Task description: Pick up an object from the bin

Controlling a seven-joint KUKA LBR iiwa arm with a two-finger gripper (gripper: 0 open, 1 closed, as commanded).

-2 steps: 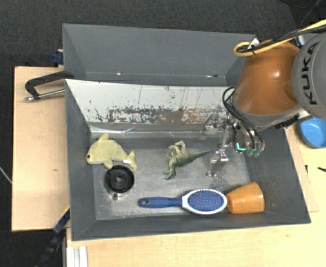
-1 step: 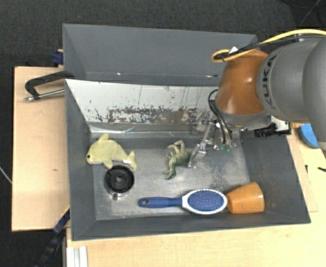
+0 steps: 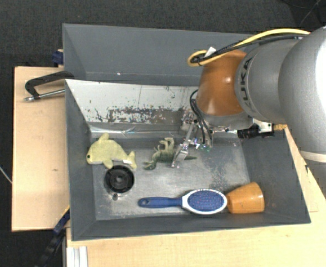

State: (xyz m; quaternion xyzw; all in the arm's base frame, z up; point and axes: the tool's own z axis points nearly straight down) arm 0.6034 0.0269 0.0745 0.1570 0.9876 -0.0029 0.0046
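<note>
My gripper [image 3: 189, 149] hangs low over the middle of the bin, under the orange wrist cover. Its metal fingers stand apart, open, and the tail of a small green toy animal shows between them. The left fingertip [image 3: 178, 159] reaches down right beside the toy, which lies on the bin floor mostly left of it; whether they touch I cannot tell.
A pale yellow plush fish [image 3: 108, 152] lies at the left, with a black round knob [image 3: 119, 179] just below it. Along the front wall lie a blue-handled oval brush [image 3: 192, 201] and a tan wooden cup-shaped piece [image 3: 245, 198]. The arm comes in from the right.
</note>
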